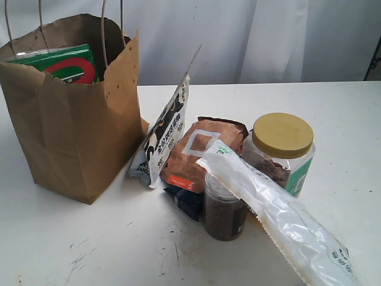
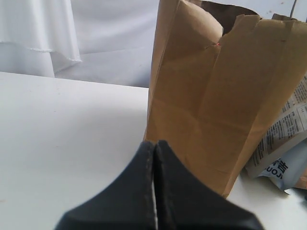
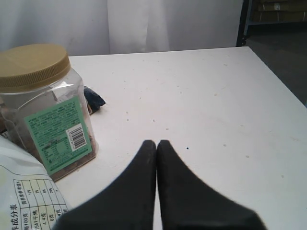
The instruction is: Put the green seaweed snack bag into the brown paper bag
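Observation:
The green seaweed snack bag point(image 1: 62, 62) stands inside the brown paper bag point(image 1: 77, 131), its top edge with the red arc showing above the rim. The paper bag sits upright at the left of the table, twine handles raised. In the left wrist view the brown paper bag point(image 2: 216, 96) rises just beyond my left gripper point(image 2: 155, 143), which is shut and empty above the table. My right gripper point(image 3: 157, 142) is shut with nothing in it, over bare table beside the jar. Neither gripper shows in the exterior view.
A white-and-black pouch point(image 1: 164, 137) leans on the paper bag. Beside it lie a reddish-brown packet point(image 1: 199, 152), a yellow-lidded jar point(image 1: 283, 149), a small dark jar point(image 1: 224, 208) and a long clear plastic packet point(image 1: 280, 217). The table's right edge point(image 3: 278, 72) lies beyond my right gripper.

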